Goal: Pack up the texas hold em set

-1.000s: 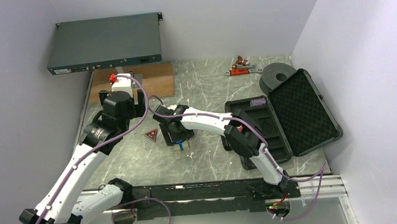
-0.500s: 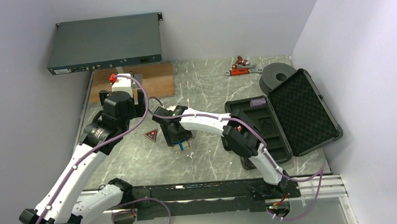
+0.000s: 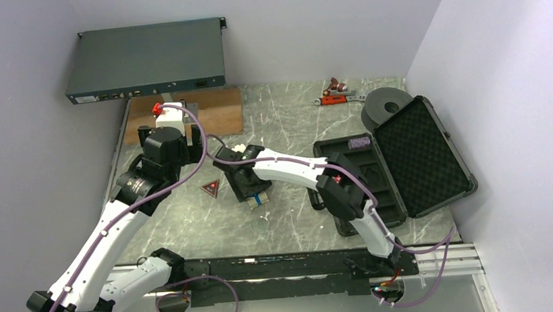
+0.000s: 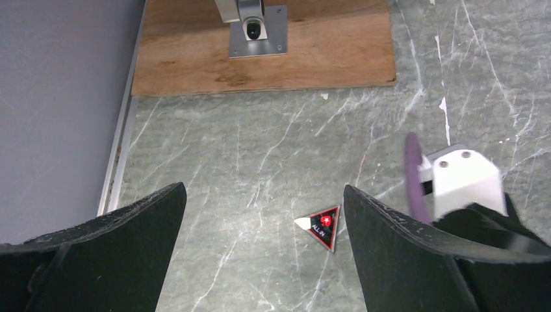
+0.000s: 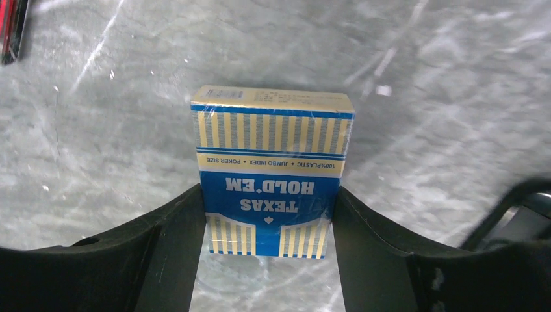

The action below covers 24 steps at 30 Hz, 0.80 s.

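When looking down from above, take in first the grey marble table (image 3: 286,120), bearing everything else. At its right side, find the black case (image 3: 430,148) lying open, with the foam-lined lid leaning out toward the right wall and the moulded tray (image 3: 386,186) toward the middle. Behind the case's far corner, see the black spool (image 3: 385,106) just beside the lid, and further left the red-handled tool (image 3: 338,95). At the far left, note a wooden board (image 3: 218,110) flat on the marble. Nearer, find the left gripper (image 4: 260,260) hanging over bare marble, jaws spread wide, grasping nothing. Near the table's middle, see the right gripper (image 5: 268,195) clamped on the blue-white card box (image 5: 271,172), one finger pressed to each long side; cannot tell whether lifted or resting on the marble. In the tray's far slot, spot the purple chip stack (image 3: 361,143). Last, find the small red triangle (image 4: 323,227) flat on the marble, just left of the right gripper, apart from both.
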Motion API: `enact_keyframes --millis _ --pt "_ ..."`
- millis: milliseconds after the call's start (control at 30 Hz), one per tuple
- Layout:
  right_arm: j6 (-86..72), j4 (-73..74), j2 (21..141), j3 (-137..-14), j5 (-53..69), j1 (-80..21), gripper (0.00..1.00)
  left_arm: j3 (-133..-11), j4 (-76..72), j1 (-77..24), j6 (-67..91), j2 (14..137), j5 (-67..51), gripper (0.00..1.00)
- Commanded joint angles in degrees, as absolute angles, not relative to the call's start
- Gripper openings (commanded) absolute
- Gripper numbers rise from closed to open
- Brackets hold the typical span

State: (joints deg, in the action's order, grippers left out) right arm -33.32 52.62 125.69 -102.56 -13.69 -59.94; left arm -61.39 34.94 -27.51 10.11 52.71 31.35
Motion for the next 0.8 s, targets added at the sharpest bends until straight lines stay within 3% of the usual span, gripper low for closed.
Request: enact_keyframes --millis 0,433,767 --pt "-27.27 53.11 113.25 -99.49 -20.24 -59.74 0.53 -61.66 33.57 -27.49 9.39 51.68 31.73 0.97" --pt "-15.19 41.74 82.54 -75.13 -35.02 -54.9 0.52 -61.48 33.28 -27.51 9.61 51.62 30.38 0.97" --pt "-7.64 33.72 64.7 -62.31 -32.34 -45.3 0.56 -61.23 32.89 -27.51 9.77 51.69 29.56 0.97"
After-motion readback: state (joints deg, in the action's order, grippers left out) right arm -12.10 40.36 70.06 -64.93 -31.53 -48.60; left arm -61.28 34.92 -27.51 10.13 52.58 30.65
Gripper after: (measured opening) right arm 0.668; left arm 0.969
